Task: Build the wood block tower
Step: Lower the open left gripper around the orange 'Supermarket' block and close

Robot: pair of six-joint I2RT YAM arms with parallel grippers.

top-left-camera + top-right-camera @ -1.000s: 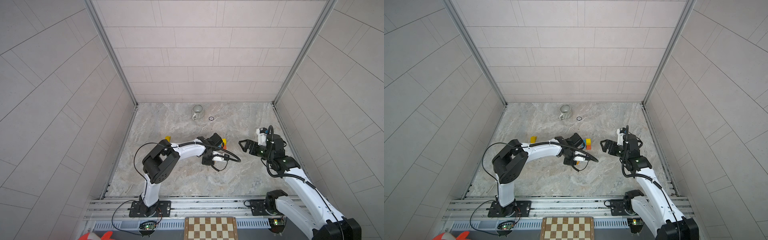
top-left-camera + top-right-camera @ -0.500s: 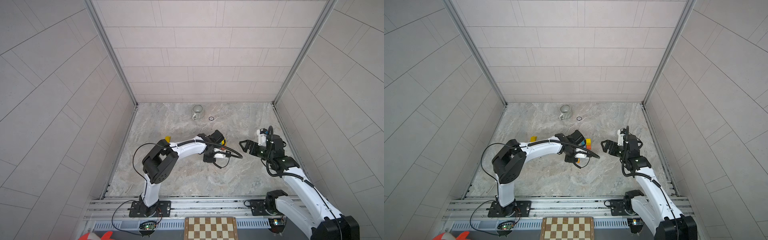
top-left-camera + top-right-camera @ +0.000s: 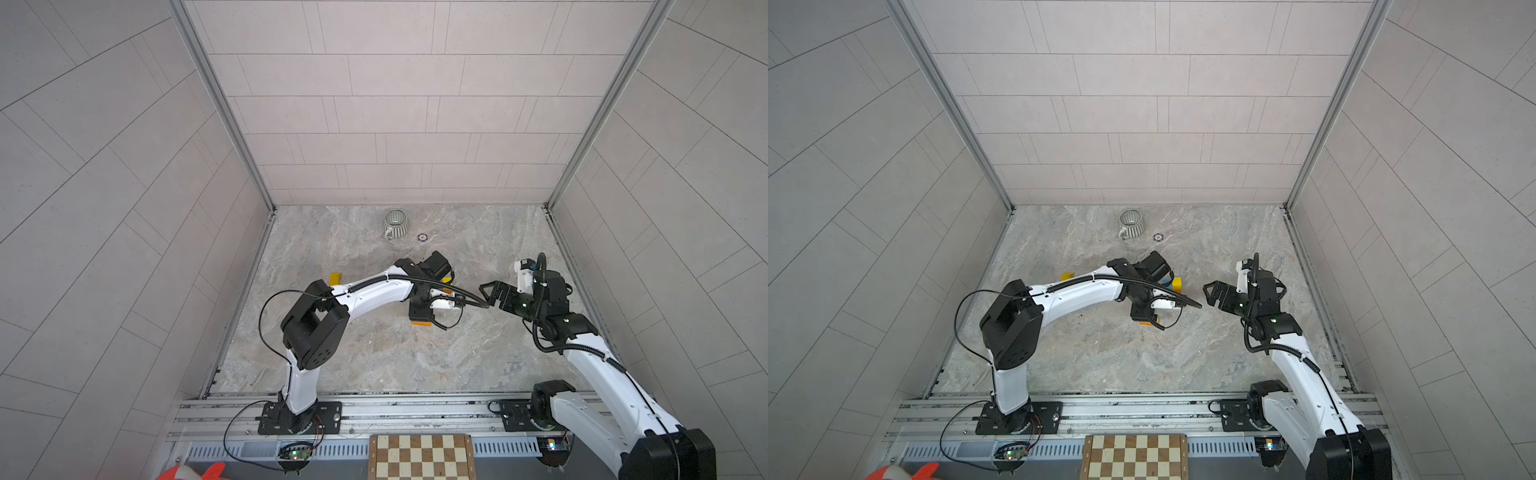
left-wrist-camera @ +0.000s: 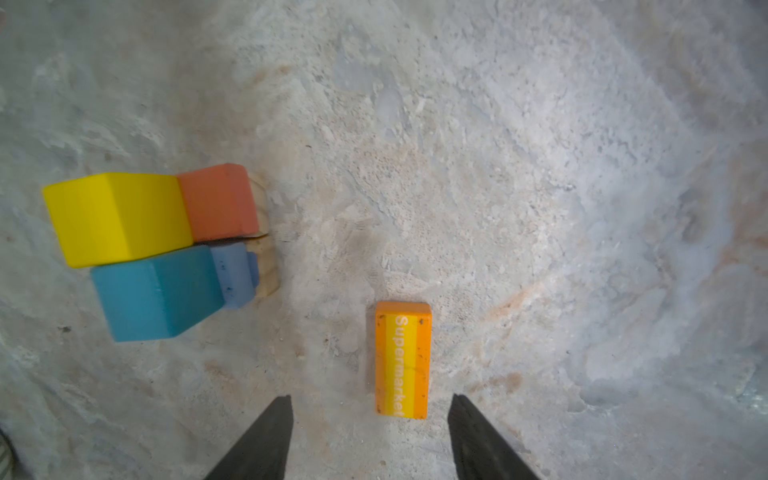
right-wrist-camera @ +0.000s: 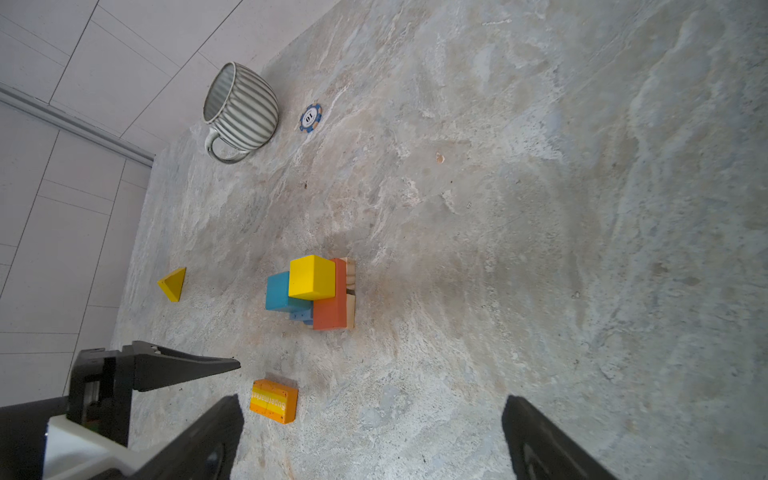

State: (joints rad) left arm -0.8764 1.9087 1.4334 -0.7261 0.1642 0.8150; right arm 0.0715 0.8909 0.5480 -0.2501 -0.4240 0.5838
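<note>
Where it stands near the middle of the worktop, the wood block tower shows a yellow cube and a blue block uppermost, with an orange-red block and pale wood pieces lower down. Toward the near edge, apart from the tower, an orange Supermarket block lies flat. The left gripper hovers over it, jaws spread to either side, gripping nothing. The right gripper hangs toward the right edge, wide open and empty. A yellow wedge lies toward the left edge. A grey ribbed cup and a poker chip sit by the far edge.
</note>
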